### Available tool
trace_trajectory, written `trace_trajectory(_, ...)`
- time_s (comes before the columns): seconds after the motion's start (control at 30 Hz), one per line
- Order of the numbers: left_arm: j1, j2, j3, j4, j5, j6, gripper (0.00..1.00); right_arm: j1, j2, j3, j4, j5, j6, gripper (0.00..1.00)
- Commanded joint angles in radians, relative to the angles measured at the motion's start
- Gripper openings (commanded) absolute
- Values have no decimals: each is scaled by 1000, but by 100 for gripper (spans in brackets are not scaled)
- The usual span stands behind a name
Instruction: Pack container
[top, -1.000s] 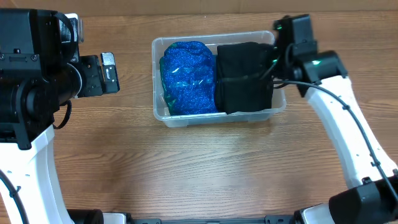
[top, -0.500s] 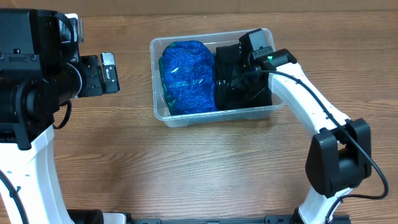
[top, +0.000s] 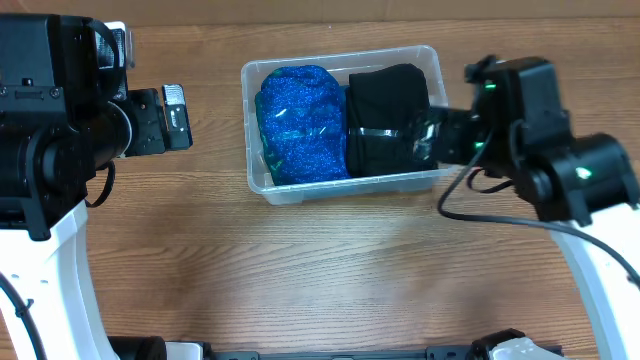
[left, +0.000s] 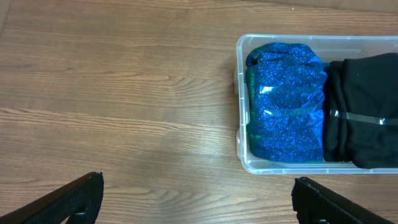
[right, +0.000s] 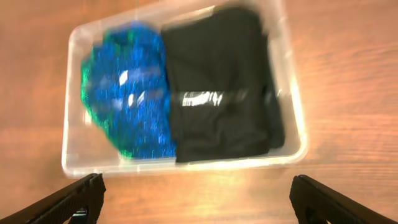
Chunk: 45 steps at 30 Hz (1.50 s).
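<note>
The clear plastic container (top: 340, 187) stands at the back middle of the table. Inside it a blue glittery garment (top: 300, 125) fills the left half, and a folded black garment (top: 385, 125) lies beside it on the right. My right gripper (top: 440, 135) hovers at the container's right end, raised above it, open and empty. The blurred right wrist view looks down on the container (right: 186, 167) and the black garment (right: 221, 93), with bare wood between the fingertips (right: 74, 196). My left gripper (top: 178, 117) stays open and empty, well left of the container (left: 239, 134).
Wooden table (top: 330, 270) all around the container. The bulky left arm (top: 50, 120) sits at the left edge. The right arm's white link (top: 600, 270) and its cable (top: 490, 215) run along the right side.
My right gripper has opened, let go of the black garment and drawn back up and to the right, out of the container. The left arm has not moved.
</note>
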<state>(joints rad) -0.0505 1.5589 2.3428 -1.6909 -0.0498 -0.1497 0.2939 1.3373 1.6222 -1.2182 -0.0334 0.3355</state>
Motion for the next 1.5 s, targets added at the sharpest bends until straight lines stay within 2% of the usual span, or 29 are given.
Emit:
trace_trajectory(0.0,0,4,3,2,-9,-4,100,-70,-190,10,59,87,-55,100)
trace_trajectory(0.13,0,4,3,2,-9,-4,100,-77,-335,5,66,126,-241,100)
trace_trajectory(0.23,0,4,3,2,-9,-4,100,-84,-449,-80,104,127,-355,100)
trace_trajectory(0.4,0,4,3,2,-9,-4,100,-168,-721,-558,360,89,-362,100)
trace_trajectory(0.57,0,4,3,2,-9,-4,100,-172,-1007,-1012,563,2,-357,100)
trace_trajectory(0.73,0,4,3,2,-9,-4,100,-172,-1214,-1277,623,-3,-279,100)
trace_trajectory(1.0,0,4,3,2,-9,-4,100,-172,-1334,-1473,657,-6,-279,100)
trace_trajectory(1.47,0,4,3,2,-9,-4,100,-172,-1334,-1473,664,-6,-279,100)
